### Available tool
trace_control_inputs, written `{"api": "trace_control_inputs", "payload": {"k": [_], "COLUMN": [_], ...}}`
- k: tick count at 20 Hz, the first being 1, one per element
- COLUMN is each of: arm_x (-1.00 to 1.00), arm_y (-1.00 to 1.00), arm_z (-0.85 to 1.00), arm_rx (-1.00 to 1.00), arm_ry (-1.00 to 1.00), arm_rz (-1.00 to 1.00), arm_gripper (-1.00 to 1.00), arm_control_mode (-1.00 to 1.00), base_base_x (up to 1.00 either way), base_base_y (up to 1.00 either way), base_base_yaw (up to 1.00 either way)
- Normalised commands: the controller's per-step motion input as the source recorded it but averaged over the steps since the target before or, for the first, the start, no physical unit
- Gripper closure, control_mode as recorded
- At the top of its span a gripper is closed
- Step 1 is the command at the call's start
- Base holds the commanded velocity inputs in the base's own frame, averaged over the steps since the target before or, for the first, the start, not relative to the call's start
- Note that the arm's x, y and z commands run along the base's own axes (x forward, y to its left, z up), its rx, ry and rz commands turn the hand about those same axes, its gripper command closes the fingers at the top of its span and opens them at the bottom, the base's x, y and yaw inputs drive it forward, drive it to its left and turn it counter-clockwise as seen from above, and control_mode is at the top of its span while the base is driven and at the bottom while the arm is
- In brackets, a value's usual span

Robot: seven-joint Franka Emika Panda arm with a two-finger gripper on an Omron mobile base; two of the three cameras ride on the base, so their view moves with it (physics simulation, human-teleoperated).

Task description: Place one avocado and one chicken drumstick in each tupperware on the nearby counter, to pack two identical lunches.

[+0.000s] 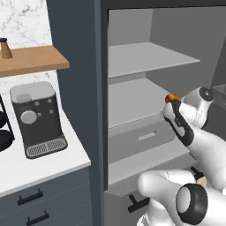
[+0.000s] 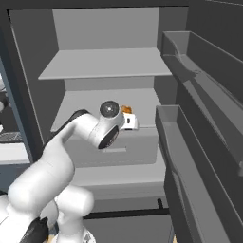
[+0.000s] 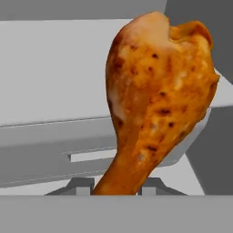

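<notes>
Your gripper (image 3: 113, 189) is clenched on the chicken drumstick (image 3: 157, 95): in the hand view the two dark fingertips (image 3: 82, 185) press in on either side of the narrow bone end, and the fat, browned meat end stands up and away from them, tilted a little to the right of that view. From the left base view you see the same drumstick as a small orange knob (image 1: 171, 97) sitting just past the end of the hand, with the arm reaching into the open fridge (image 1: 150, 57). From the right base view only an orange sliver of it (image 2: 126, 109) shows beside the wrist. Just beyond and below the held drumstick lies the grey fridge drawer (image 3: 54, 150), its recessed handle slot to the left of the bone end in the hand view; the drumstick is clear of it, not resting on it. The grey shelf (image 2: 109, 64) sits above the hand, well apart from it. To the right of your tool in the right base view stands the open fridge door (image 2: 190, 142) with its bins. Far off to the left of the gripper, in the left base view, you have the counter (image 1: 39, 170) with a coffee machine (image 1: 37, 119) standing on it, and a wooden wall shelf (image 1: 31, 62) above that carrying a small brown bottle (image 1: 5, 48).
</notes>
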Motion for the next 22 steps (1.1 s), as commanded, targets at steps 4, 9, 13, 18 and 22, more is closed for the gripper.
{"api": "trace_control_inputs", "payload": {"k": [4,9,13,18,22], "arm_x": [-0.86,-0.84,-0.93,-0.84,-0.32], "arm_y": [0.14,0.20,0.54,0.36,0.00], "arm_z": [0.98,0.63,0.07,-0.13,-0.03], "arm_rx": [0.00,-0.07,-0.20,-0.14,-0.04], "arm_ry": [0.03,0.19,0.21,0.00,-0.01], "arm_rz": [0.15,0.11,0.05,-0.09,-0.07], "arm_gripper": [1.00,1.00,1.00,1.00,1.00], "arm_control_mode": [-1.00,-1.00,-1.00,-1.00,-1.00], "base_base_x": [0.00,0.00,0.00,0.00,0.00], "base_base_y": [0.00,0.00,0.00,0.00,0.00], "base_base_yaw": [0.00,0.00,0.00,0.00,0.00]}}
